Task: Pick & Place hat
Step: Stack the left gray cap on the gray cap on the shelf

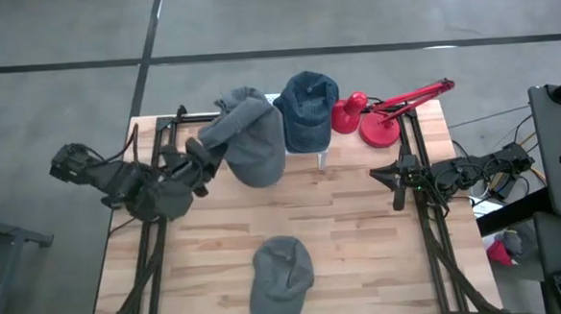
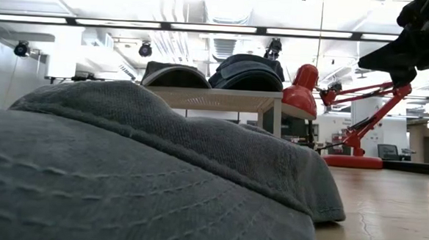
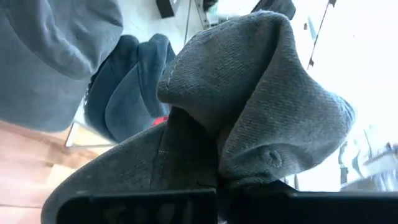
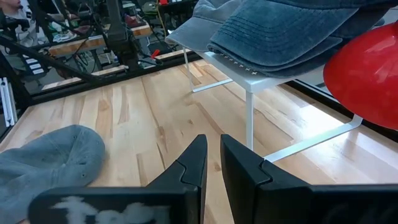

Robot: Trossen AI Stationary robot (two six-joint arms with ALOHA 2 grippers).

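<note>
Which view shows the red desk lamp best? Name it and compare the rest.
The high view: the red desk lamp shows whole, with shade, arm and round base, beside the white rack. The low view shows its shade, arm and base side-on. The right wrist view catches only the shade; the left wrist view only a red sliver.

A light wooden bench point(image 1: 361, 230) is set on a grey concrete floor point(image 1: 53, 29) crossed by dark lines. White ceiling ducts and long strip lights point(image 2: 204, 28) are seen overhead. Cluttered workbenches point(image 4: 93, 37) are seen beyond the bench.
</note>
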